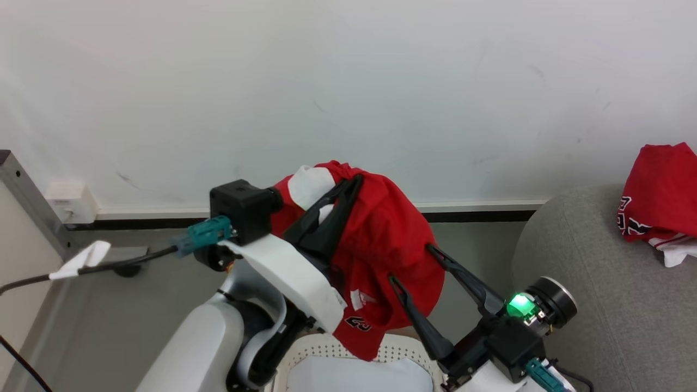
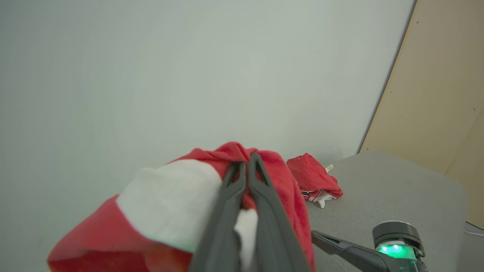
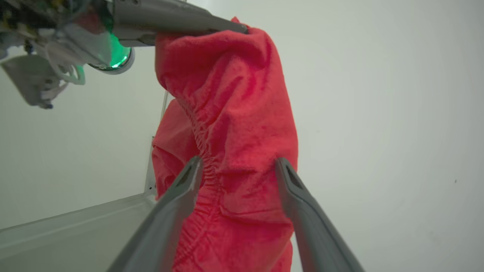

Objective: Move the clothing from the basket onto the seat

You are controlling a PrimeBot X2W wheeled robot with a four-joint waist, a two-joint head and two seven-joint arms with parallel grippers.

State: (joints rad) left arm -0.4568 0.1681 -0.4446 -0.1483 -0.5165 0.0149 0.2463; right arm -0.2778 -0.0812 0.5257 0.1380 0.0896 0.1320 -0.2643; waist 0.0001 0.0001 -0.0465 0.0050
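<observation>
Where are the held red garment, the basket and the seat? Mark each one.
held red garment point(image 1: 381, 234): head view, middle of its hanging red fabric.
basket point(image 1: 403, 348): head view, perforated wall beside the garment's hem.
seat point(image 1: 588, 294): head view, bare grey upholstery.

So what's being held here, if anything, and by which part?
The red jersey garment, pinched at its bunched top fold beside the white trim by the left gripper, jaws shut. The right gripper, jaws open, holds nothing.
</observation>
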